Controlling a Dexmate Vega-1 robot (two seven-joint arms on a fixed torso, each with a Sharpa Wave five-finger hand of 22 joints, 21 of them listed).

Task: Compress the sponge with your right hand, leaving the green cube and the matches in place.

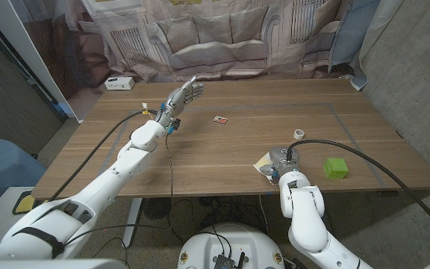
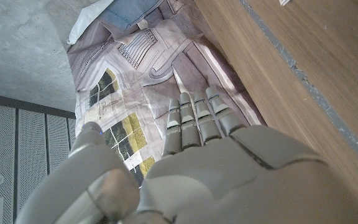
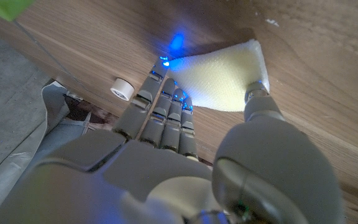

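Fingers pinching sponge

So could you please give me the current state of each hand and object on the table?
right hand: pressing on the sponge, fingers and thumb touching it
sponge: pale yellow, on the table under the right hand
left hand: raised, fingers apart, holding nothing
green cube: on the table, untouched
matches: on the table, untouched
small white roll: on the table, apart
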